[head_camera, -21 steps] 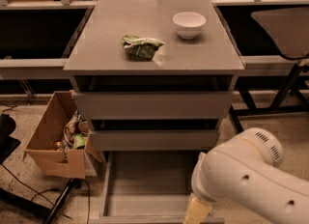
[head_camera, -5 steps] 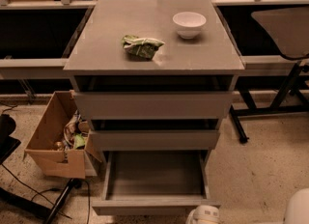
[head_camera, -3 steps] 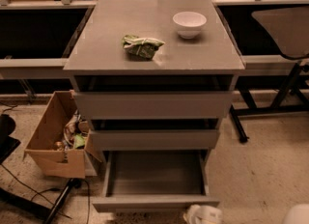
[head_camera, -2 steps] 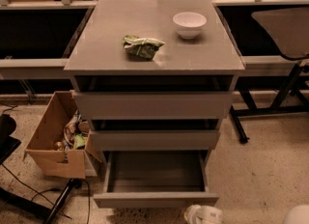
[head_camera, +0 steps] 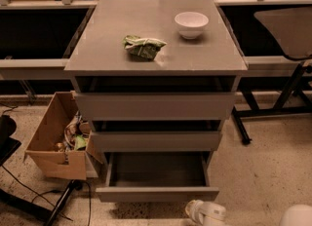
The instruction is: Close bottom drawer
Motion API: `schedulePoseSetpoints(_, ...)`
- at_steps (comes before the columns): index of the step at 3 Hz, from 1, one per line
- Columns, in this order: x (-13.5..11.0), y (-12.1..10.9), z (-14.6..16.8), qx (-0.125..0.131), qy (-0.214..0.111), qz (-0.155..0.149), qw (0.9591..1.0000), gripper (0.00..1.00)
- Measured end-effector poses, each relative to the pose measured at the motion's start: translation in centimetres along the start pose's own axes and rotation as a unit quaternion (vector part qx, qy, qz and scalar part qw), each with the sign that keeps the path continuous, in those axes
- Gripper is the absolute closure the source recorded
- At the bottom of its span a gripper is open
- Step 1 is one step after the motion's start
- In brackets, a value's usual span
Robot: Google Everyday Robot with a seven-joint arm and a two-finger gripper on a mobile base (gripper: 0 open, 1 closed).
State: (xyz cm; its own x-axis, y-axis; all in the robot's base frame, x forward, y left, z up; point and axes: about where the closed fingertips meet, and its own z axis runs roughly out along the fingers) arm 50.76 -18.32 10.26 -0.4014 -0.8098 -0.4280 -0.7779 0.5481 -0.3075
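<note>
The bottom drawer (head_camera: 157,194) of a grey cabinet stands pulled out, an empty shallow tray with a plain flat front panel. Above it sit the mid-width drawer front (head_camera: 156,141) and the widest top drawer front (head_camera: 155,105), both nearly shut. My gripper (head_camera: 204,214) shows as a white rounded part at the bottom edge, just in front of and below the right end of the bottom drawer's front panel. Its fingertips are hidden.
On the cabinet top lie a white bowl (head_camera: 191,24) and a crumpled green bag (head_camera: 142,46). A cardboard box (head_camera: 53,140) of odds and ends stands at the left of the cabinet. A black stand leg (head_camera: 243,122) is at the right. Cables lie at lower left.
The bottom drawer has slid in a little, its front panel now higher in view. My gripper has moved down in front of it at the bottom edge.
</note>
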Motion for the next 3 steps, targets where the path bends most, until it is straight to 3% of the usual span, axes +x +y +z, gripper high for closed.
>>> schedulePoseSetpoints(1,-1.5,-3.1,1.2,0.013,-0.022,-0.010,0.9996,1.00)
schedulePoseSetpoints(2,-2.0,-4.1,1.3,0.016,-0.029,-0.017,0.9993,1.00)
schedulePoseSetpoints(3,-4.9,-8.6,2.7,0.016,-0.053,-0.057,0.9968,1.00)
